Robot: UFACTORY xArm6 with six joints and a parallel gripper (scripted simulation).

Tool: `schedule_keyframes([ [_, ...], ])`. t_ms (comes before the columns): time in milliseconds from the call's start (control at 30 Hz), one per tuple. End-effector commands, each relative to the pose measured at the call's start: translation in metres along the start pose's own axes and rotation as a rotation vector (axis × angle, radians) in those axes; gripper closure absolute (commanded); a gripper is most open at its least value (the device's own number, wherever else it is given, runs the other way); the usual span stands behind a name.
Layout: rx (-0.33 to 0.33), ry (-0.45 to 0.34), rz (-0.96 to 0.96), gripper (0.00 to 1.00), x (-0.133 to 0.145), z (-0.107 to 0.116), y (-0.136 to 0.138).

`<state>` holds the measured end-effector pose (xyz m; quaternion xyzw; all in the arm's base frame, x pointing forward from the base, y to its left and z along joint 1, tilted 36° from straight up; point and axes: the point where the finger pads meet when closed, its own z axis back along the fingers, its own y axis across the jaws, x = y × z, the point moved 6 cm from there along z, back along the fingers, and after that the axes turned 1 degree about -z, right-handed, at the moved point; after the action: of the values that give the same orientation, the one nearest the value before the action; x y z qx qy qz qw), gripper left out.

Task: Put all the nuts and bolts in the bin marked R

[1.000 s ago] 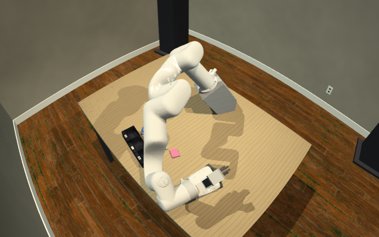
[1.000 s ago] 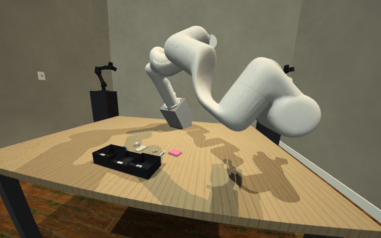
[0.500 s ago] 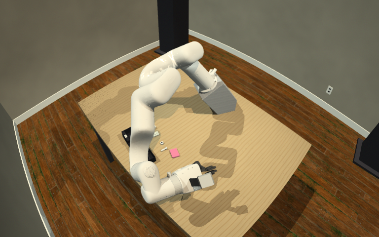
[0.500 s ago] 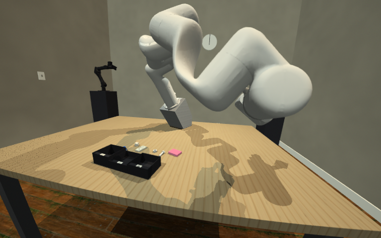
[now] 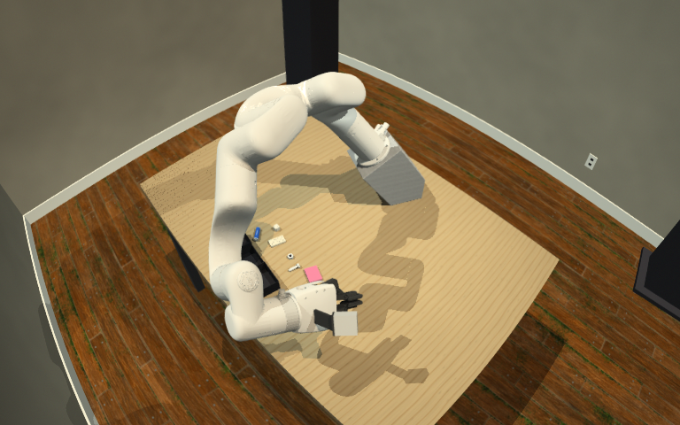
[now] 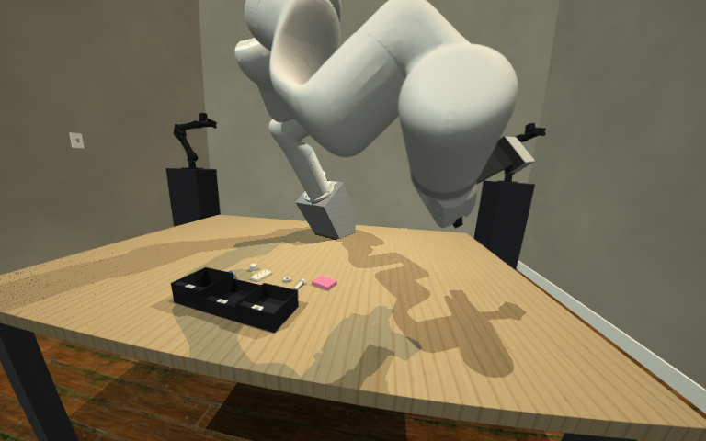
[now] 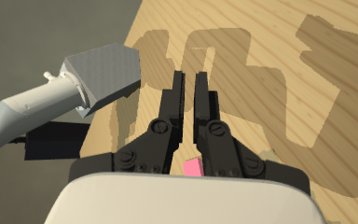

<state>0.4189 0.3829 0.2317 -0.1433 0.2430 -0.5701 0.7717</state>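
Approach step, nothing binned yet. My end effector [image 7: 189,100] hangs nearly closed and empty above the desk [image 5: 451,280]. At its 11 o'clock in the top view: pink block [image 5: 312,274], bolt [image 5: 293,268], nut [image 5: 289,256]; black bins [image 6: 236,299] at 10 o'clock. Next, I judge: open, descend on the bolt.

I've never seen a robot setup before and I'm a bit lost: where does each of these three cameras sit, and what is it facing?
Top: high above, looking down at the table; whole arm shows.
Exterior: beside the table's edge, facing the black bins; arm's big links loom close.
Wrist: on the arm's end, looking along the nearly shut, empty fingers.
Shared: the pink block appears in all three.
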Motion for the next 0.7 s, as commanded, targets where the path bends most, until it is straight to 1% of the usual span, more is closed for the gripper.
schedule_keyframes([
  [0,0.085,-0.022,-0.129,0.93,0.017,0.017,-0.014],
  [67,0.091,-0.024,-0.138,0.93,0.017,0.017,-0.014],
  [167,0.138,-0.04,-0.233,0.93,0.031,0.027,-0.025],
  [267,0.14,-0.04,-0.235,0.93,0.031,0.027,-0.025],
  [333,0.187,-0.053,-0.323,0.93,0.043,0.035,-0.034],
  [433,0.191,-0.054,-0.331,0.93,0.045,0.037,-0.036],
  [500,0.239,-0.063,-0.418,0.93,0.057,0.043,-0.045],
  [600,0.243,-0.064,-0.425,0.93,0.06,0.045,-0.047],
  [667,0.293,-0.069,-0.511,0.93,0.072,0.05,-0.057],
])
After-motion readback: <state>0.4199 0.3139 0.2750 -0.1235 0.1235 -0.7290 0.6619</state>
